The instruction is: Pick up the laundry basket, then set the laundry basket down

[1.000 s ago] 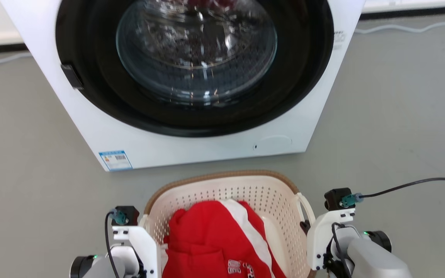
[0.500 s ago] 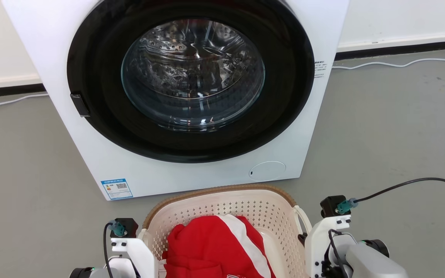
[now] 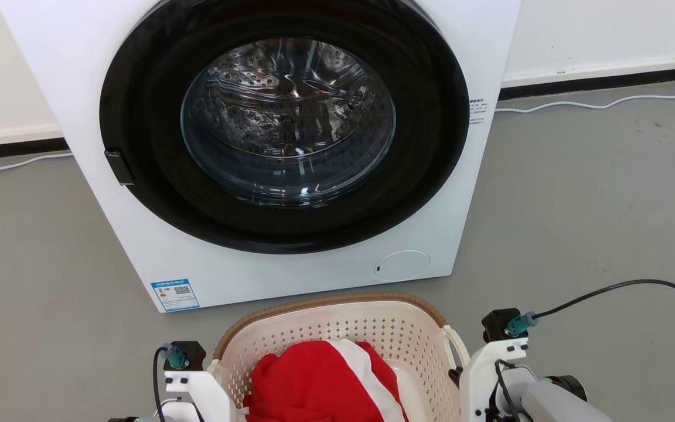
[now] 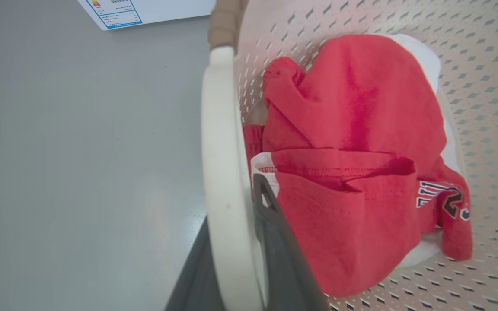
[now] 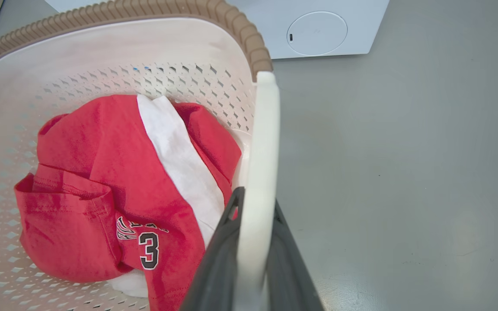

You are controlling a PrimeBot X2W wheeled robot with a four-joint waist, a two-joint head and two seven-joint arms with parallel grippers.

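1. The grey floor (image 3: 595,205) spreads all round, up to a pale wall with a dark skirting strip (image 3: 595,79) at the back.
2. A white washing machine (image 3: 285,266) stands straight ahead. Its round door (image 3: 287,117), a black ring round glass, is closed. It blocks the way just beyond the far rim of the basket, with a narrow strip of floor between them.
3. The laundry basket (image 3: 372,328) sits low in the head view, directly before the machine and between the two wrists. I cannot tell whether its base touches the floor.
4. A red garment (image 5: 93,172) with a white stripe and a printed number 3 lies bunched inside the basket, below the rim.
5. The left gripper (image 4: 236,216) straddles the basket's white left handle (image 4: 218,151), one dark finger outside and one inside against the red cloth, closed narrowly onto it.
6. The right gripper (image 5: 257,203) clasps the white right handle (image 5: 264,142) likewise, its fingers pressed to both sides.
7. A black cable (image 3: 624,287) loops from the right wrist out over the floor.
8. A thin white cable (image 3: 578,105) trails along the floor near the skirting, well apart from the basket.
9. A round cover (image 3: 402,265) marks the machine's lower right corner.
10. A blue-edged sticker (image 3: 175,294) marks its lower left corner.
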